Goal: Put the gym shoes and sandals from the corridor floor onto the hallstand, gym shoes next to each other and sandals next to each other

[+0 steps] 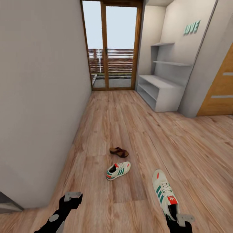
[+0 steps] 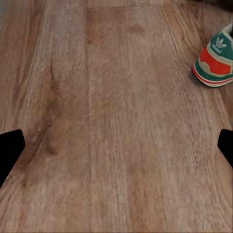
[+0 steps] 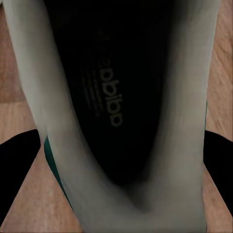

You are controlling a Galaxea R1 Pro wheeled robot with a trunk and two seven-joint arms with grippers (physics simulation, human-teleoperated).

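While the right tool point(image 1: 177, 216) clamps the heel of a cream gym shoe point(image 1: 164, 191), teal stripes and red tongue label upward, its dark insole point(image 3: 109, 97) reads "adidas". The left tool point(image 1: 73, 196) hangs spread and empty over grainy plank floor point(image 1: 129, 123). A second sneaker point(image 1: 118, 170) lies beside a brown leather sandal point(image 1: 119, 151). Far off, teal "LOVE" letters point(image 1: 192, 27) top the pale grey hallstand point(image 1: 158, 92).
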